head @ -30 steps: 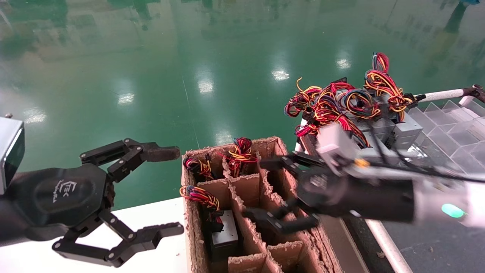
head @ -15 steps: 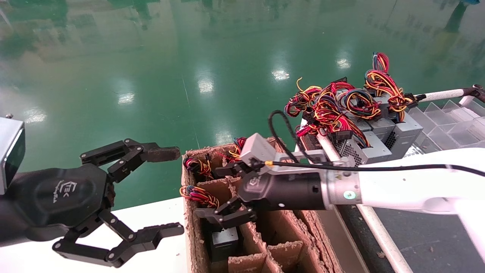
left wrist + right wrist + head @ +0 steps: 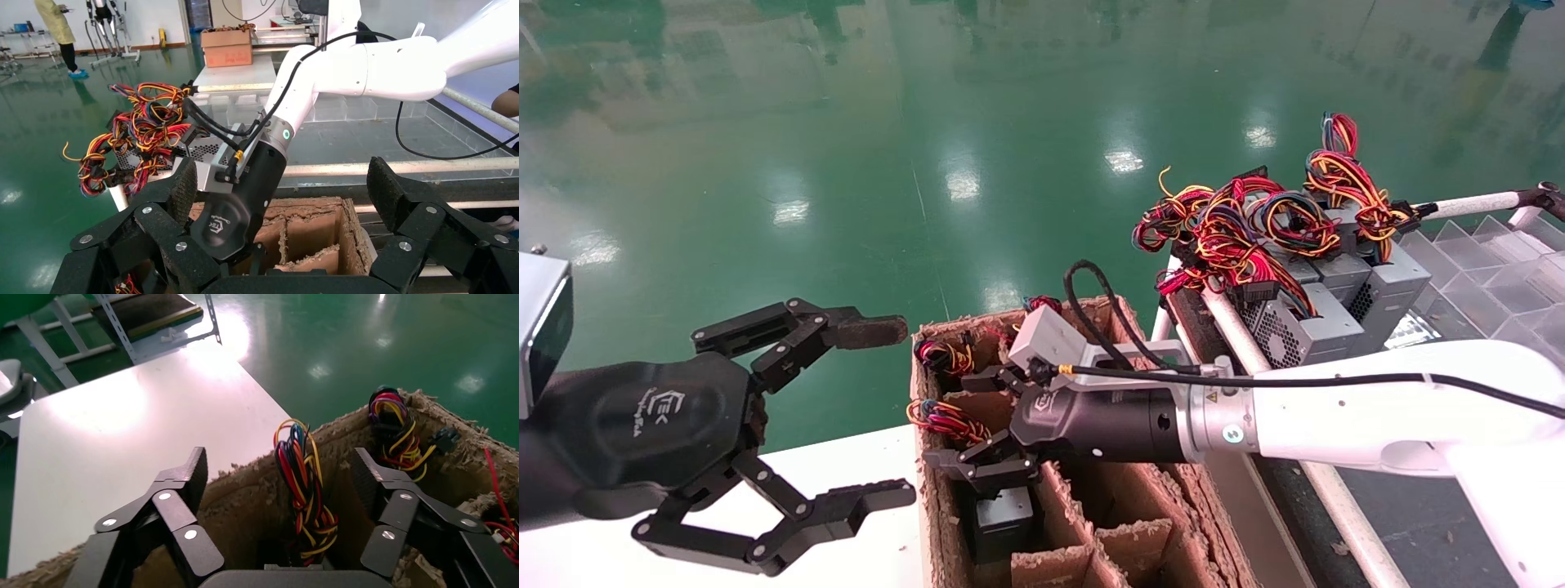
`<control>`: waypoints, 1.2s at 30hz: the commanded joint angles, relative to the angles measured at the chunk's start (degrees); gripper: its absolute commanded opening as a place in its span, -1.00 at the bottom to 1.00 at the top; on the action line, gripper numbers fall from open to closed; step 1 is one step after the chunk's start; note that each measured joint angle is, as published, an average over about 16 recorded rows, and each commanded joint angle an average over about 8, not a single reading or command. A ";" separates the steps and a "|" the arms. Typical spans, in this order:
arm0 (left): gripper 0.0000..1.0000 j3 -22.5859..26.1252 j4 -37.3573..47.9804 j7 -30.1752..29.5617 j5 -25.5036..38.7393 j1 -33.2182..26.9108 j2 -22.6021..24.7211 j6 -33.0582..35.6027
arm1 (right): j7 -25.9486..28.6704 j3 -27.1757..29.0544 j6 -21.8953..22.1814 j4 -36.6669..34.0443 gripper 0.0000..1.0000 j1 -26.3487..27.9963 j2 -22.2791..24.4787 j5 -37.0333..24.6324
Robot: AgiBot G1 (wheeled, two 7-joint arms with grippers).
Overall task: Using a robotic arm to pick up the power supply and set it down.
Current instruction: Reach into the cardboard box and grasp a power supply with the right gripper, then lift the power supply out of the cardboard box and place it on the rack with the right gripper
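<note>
**Right gripper poised over a boxed power supply**

The robotic arm (image 3: pixel 1336 408) — the robot's right, white with a silver wrist ring — is reached across a divided cardboard box (image 3: pixel 925 490), and its right gripper (image 3: pixel 977 425) is held over the box's near-left compartment. The black fingers are spread apart; nothing is clasped between them. In the right wrist view the two fingers (image 3: pixel 183 478) are seen set either side of a looped bundle of red, yellow, blue and black wires (image 3: pixel 303 490) that rises from the compartment, without touching it.

The power supply (image 3: pixel 1003 518) is seated upright in that compartment, below the gripper, with only its grey top exposed and its wire bundle (image 3: pixel 948 420) leaning against the box's left wall. Two more wire bundles (image 3: pixel 944 357) are seen in the compartments along the far side of the box.

A stack of further grey units (image 3: pixel 1328 302), tangled with coloured wires, is placed on a rack to the right, well apart from the box.

The left gripper (image 3: pixel 878 408) is held beside the box's left wall over a white table (image 3: pixel 870 465) — its fingers wide apart and empty.
</note>
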 commanded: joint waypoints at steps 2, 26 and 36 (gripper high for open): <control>1.00 0.00 0.00 0.00 0.00 0.00 0.00 0.00 | -0.41 -0.14 0.46 -0.42 -1.00 -0.29 -0.26 -0.33; 1.00 0.00 0.00 0.00 0.00 0.00 0.00 0.00 | -6.03 0.27 2.03 -7.71 -1.00 -0.04 -3.99 -0.03; 1.00 0.00 0.00 0.00 0.00 0.00 0.00 0.00 | -8.08 2.36 0.04 -8.81 -1.00 -0.21 -2.71 3.31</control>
